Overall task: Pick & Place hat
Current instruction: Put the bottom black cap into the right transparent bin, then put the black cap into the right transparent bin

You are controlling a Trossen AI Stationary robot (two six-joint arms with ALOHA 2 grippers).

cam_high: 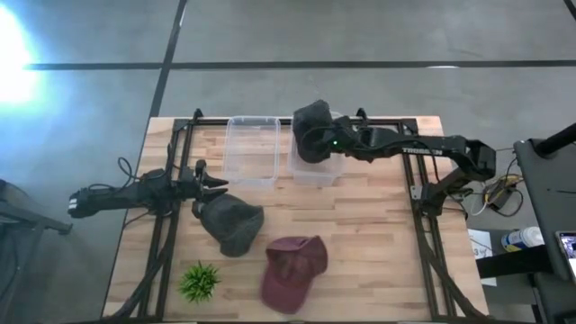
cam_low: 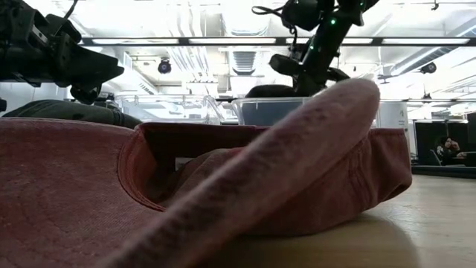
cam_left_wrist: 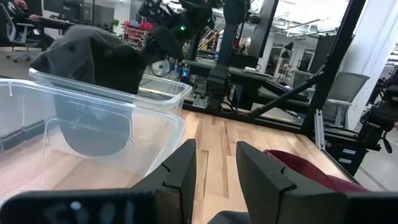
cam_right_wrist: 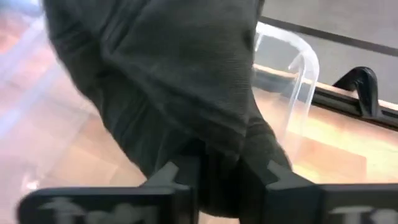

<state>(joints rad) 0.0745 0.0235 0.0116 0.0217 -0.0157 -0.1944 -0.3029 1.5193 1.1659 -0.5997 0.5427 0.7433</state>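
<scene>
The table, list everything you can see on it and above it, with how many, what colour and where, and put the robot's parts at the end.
Clear plastic bins: 2, transparent, side by side at the table's far edge; left bin, right bin.
Dark hat held by the right arm: 1, dark grey, hanging over the right bin.
Dark hat on the table: 1, dark grey, near the left gripper.
Red cap: 1, maroon, near the front edge, middle.
Small plant: 1, green, front left.
Table: 1, light wood with a black frame.
Left gripper: black, fingers open, beside the dark hat on the table.
Right gripper: black, fingers starting to open on the held hat above the right bin.
</scene>
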